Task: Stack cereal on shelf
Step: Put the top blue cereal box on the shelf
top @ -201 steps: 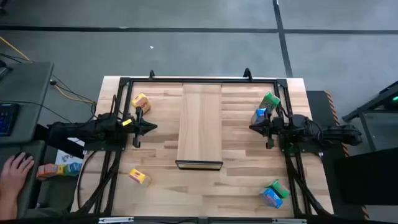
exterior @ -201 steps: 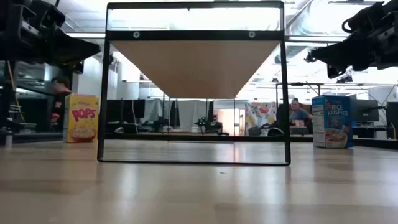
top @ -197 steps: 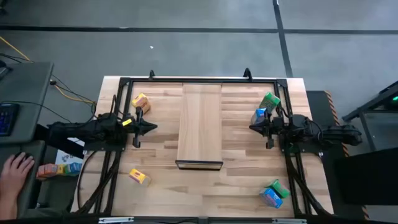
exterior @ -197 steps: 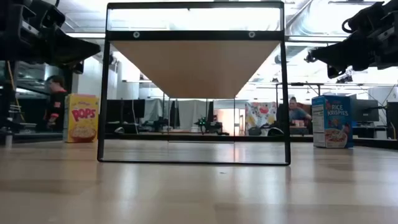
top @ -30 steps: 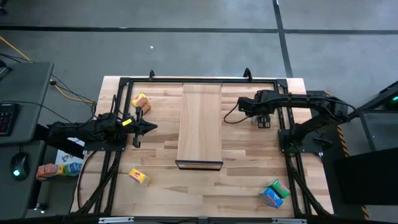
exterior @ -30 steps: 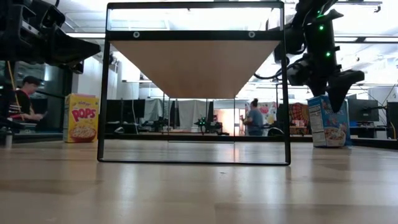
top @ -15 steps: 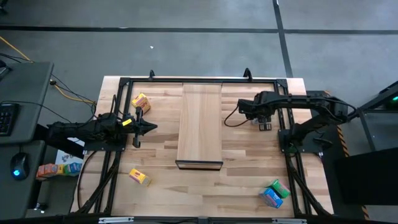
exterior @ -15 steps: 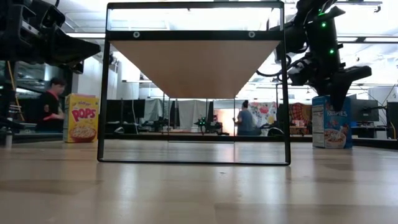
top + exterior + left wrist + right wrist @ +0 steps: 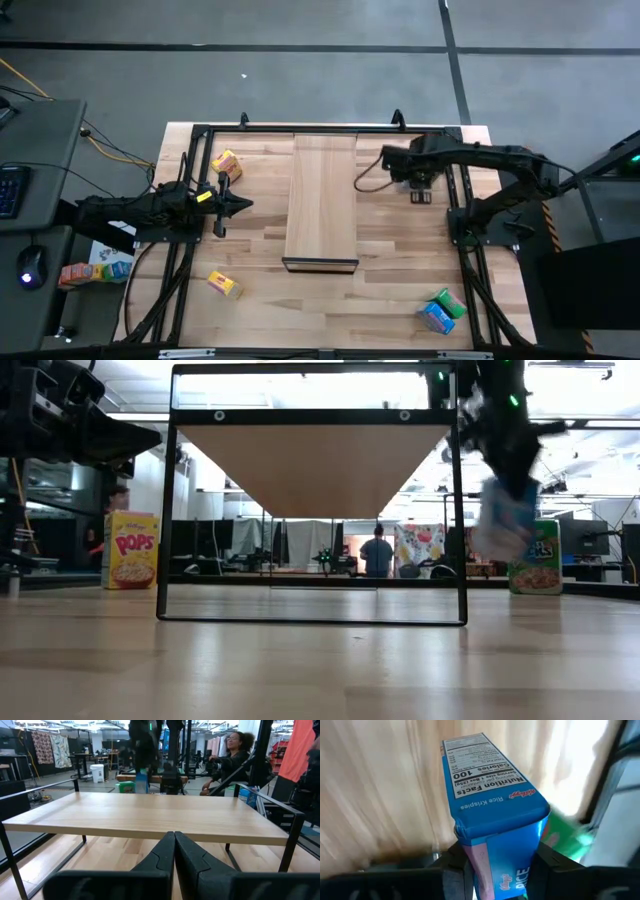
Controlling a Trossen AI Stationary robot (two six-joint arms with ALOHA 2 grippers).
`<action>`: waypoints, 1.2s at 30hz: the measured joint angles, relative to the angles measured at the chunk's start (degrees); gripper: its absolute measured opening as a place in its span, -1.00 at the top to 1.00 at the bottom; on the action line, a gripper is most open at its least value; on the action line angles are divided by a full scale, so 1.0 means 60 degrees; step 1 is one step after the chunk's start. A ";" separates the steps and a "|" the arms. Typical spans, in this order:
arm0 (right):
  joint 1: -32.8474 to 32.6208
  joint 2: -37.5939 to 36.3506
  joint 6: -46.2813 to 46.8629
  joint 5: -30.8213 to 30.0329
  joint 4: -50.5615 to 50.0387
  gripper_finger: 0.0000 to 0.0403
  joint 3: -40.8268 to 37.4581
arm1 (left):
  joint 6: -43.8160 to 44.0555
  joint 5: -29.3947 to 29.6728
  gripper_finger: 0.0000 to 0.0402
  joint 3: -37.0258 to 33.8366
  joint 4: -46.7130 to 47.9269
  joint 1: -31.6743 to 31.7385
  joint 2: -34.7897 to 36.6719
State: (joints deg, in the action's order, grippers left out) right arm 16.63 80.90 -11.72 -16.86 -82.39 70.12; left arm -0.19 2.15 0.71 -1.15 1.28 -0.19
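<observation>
Shelf (image 9: 322, 200) position serves as the reference for all items on the surface (image 9: 390, 290). It stands on a dark frame at the centre of the surface, its pale top bare, with no box stacked on it yet.

Right end effector (image 9: 495, 865) is clamped on a blue box (image 9: 492, 832), one finger against each broad side. The grip sits high on the box, so the printed end panel hangs clear below the fingers; this hold presumably keeps the box upright for setting down on the shelf top. In the low view the blue box (image 9: 503, 518) hangs clear of the surface beside the shelf's right post, and in the high view the right end effector (image 9: 421, 187) is just to the right of the shelf, toward its far end.

A green box (image 9: 540, 570) stands upright on the surface to the right of the shelf, below and beyond the carried box.

Left end effector (image 9: 174, 851) is fully closed and empty, parked to the left of the shelf and pointing at it; this arm waits.

Remaining stock:
- one yellow box (image 9: 226, 163) left of the shelf, toward the far end;
- one yellow box (image 9: 224, 285) left of the shelf, toward the near end;
- a green and a blue box (image 9: 440, 310) together, right of the shelf at the near end.

Judged step: transfer of the first box to the shelf top.
</observation>
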 joint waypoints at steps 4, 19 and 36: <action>-0.0342 0.0000 -0.0026 -0.0096 -0.0010 0.51 0.2023 | 0.0000 0.0000 0.98 0.0000 0.0002 -0.0004 0.0000; -0.1748 0.1338 -0.2302 -0.2367 0.1963 0.51 0.5604 | 0.0000 0.0002 0.98 -0.0001 0.0004 -0.0001 -0.0001; -0.1516 0.4494 -0.2800 -0.2993 -0.0100 0.51 0.7619 | 0.0000 0.0000 0.98 0.0000 0.0000 0.0000 0.0000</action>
State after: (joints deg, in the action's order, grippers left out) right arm 7.53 107.87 -28.52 -34.82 -82.99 115.83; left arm -0.19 2.15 0.71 -1.15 1.28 -0.19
